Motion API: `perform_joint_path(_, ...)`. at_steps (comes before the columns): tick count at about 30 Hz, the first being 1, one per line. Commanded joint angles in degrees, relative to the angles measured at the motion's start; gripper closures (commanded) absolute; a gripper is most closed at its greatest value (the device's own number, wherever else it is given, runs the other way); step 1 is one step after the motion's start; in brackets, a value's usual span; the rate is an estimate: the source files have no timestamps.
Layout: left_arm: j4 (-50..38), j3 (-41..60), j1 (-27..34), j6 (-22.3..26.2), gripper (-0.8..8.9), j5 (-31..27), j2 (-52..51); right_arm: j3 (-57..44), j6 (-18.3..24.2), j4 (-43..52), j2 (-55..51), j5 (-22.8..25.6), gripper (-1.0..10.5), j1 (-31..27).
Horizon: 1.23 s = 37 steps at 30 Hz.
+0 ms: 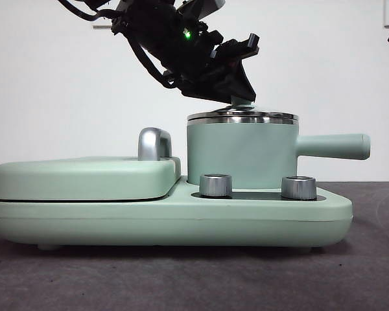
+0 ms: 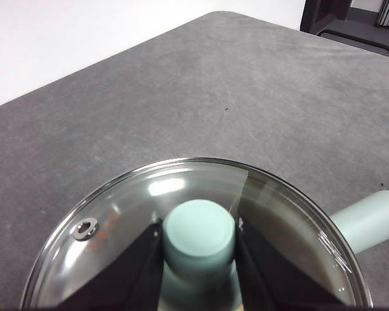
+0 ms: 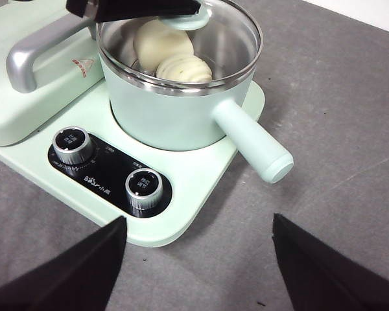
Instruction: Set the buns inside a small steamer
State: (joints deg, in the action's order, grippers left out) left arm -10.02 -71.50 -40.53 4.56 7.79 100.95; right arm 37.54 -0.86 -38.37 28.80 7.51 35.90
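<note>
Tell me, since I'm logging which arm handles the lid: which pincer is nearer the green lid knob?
Left. The left pincer is shut on the lid knob atop the small steamer. The right pincer hangs open well away, off the handle side.

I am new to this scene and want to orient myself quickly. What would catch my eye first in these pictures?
First, the mint-green steamer pot on the right half of the cooker base, with the left end effector shut on the green knob of its glass lid. Through the glass, a smooth bun and a ribbed bun lie inside the pot. The right end effector waits open, apart from it.
</note>
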Motion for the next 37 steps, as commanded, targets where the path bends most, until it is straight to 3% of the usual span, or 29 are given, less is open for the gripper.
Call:
perform_joint_path(1,1.68,-1.18,-0.46,-0.11,5.77,0.15,0.83,0.24,-0.63,0.39,0.28,0.07,5.9,0.39)
perform_joint_path(11,8.04,-1.18,-0.17,-0.13,5.54,0.13,-6.14,0.24,-0.63,0.44,0.28,0.07,5.9,0.39)
perform_joint_path(25,35.71,-0.35,4.55,-5.73,5.54,0.15,-25.73,0.28,-0.63,2.03,0.33,-2.93,5.9,0.39)
perform_joint_path(29,38.32,4.13,7.06,-5.84,5.55,0.15,-30.93,0.31,-0.63,4.28,1.14,-3.65,5.9,0.39)
perform_joint_path(37,37.73,19.56,12.02,-11.39,5.56,0.09,-45.35,0.39,-0.66,9.97,7.08,-5.44,5.9,0.39)
